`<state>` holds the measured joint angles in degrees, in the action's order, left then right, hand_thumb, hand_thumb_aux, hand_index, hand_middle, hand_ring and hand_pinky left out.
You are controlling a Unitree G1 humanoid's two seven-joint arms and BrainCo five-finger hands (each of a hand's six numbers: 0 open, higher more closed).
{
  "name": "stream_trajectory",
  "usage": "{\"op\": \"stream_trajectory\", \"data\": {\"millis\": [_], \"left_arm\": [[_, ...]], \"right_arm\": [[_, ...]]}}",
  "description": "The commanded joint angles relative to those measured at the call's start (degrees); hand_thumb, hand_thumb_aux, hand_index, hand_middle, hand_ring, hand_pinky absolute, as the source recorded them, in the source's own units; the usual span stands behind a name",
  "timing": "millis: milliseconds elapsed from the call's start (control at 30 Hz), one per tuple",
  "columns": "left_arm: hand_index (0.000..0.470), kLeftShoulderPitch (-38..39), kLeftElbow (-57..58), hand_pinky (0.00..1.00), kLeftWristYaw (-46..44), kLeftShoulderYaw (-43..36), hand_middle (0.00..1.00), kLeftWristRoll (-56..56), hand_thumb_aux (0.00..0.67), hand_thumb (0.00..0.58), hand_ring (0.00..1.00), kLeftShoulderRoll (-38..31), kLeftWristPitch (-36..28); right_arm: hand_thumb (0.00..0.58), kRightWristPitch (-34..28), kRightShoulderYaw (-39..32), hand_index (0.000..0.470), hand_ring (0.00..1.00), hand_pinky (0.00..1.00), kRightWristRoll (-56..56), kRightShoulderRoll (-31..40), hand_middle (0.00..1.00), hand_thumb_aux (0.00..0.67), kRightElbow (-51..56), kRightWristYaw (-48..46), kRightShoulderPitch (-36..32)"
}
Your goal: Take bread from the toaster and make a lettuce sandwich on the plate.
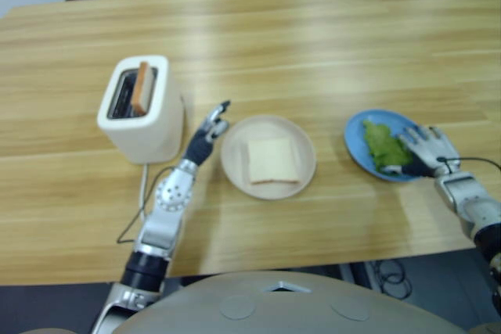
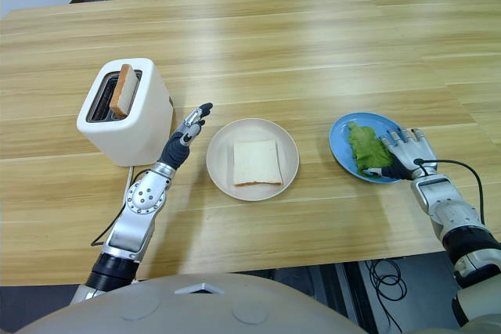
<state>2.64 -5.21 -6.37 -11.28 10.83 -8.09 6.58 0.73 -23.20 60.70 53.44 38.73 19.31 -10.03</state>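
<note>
Just beside the right hand lies the lettuce

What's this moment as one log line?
bread on plate | second slice in toaster | left hand open beside plate | right hand at lettuce on blue plate

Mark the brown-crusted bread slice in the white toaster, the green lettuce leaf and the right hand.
Brown-crusted bread slice (image 2: 121, 90), right eye view, top crust.
Green lettuce leaf (image 2: 362, 149), right eye view, middle.
Right hand (image 2: 409, 150), right eye view, back.
</note>
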Motion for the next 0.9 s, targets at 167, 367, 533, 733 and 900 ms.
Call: {"op": "stream_trajectory", "data": {"millis": [167,367,533,733,900], "left_arm": [[0.000,0.58,-0.12,0.00,-0.46,-0.19,0.00,0.44,0.000,0.000,0.00,-0.31,-0.79],[0.000,0.72,-0.18,0.00,-0.40,-0.16,0.00,0.52,0.000,0.000,0.00,-0.31,-0.86],[0.000,0.75,-0.20,0.00,-0.44,-0.07,0.00,0.51,0.000,0.000,0.00,-0.40,-0.81],[0.000,0.86,-0.02,0.00,-0.41,-0.05,0.00,0.57,0.000,0.000,0.00,-0.50,-0.61],[0.000,0.88,-0.01,0.00,-0.27,-0.05,0.00,0.74,0.000,0.000,0.00,-0.54,-0.61]], "right_arm": [[0.005,1.32,-4.28,0.002,0.00,0.00,1.13,-1.75,0.00,0.003,5.19,0.61,-0.99],[0.558,2.50,-4.77,0.370,0.42,0.42,0.28,-2.24,0.42,0.539,8.37,1.23,-1.68],[0.579,2.68,-4.83,0.442,0.45,0.45,-0.46,-2.10,0.45,0.644,8.66,1.94,-1.85],[0.580,2.51,-3.80,0.460,1.00,1.00,-1.87,-1.34,1.00,0.670,6.73,3.19,-1.38],[0.580,2.12,-1.65,0.460,1.00,1.00,-3.71,-0.10,1.00,0.670,3.32,4.03,-0.32]]}}
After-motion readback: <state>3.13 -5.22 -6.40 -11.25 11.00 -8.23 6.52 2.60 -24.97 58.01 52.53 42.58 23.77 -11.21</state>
